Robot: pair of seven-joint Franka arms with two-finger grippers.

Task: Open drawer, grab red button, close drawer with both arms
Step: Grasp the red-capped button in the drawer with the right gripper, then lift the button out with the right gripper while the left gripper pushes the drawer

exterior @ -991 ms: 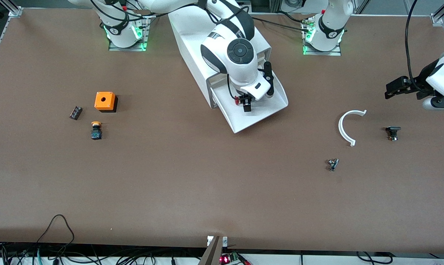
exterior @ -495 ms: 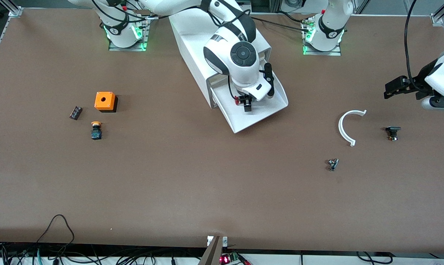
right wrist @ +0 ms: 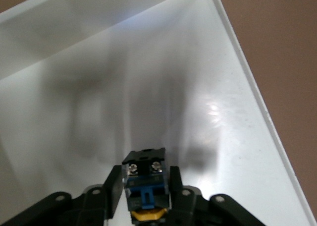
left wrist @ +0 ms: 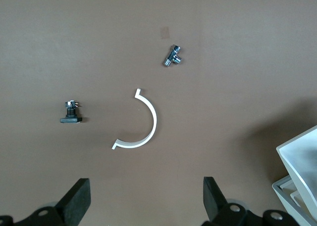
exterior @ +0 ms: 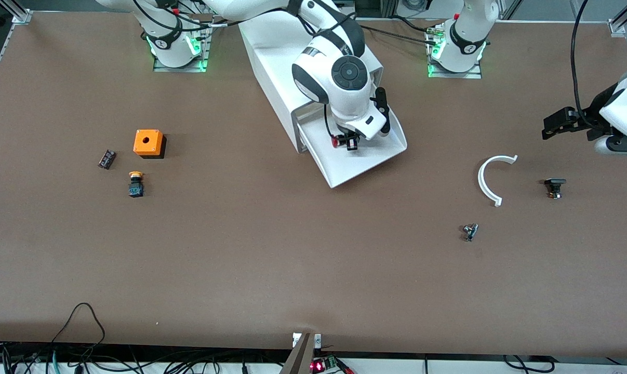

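The right gripper (exterior: 347,141) is down inside the pulled-out drawer (exterior: 368,163), its fingers (right wrist: 113,186) clenched on the button (right wrist: 146,184), which sits between them on the drawer floor. The left gripper (left wrist: 143,198) hangs with jaws spread wide over the table's left-arm end, waiting above a white curved piece (left wrist: 141,124) and a small metal fitting (left wrist: 173,56)

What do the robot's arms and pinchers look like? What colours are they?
Both arms are glossy white with dark grey rings at the joints. The right arm has a round dark cap on its wrist, and black cables run along it. Each base glows green. The left gripper and the right gripper have chunky black fingers.
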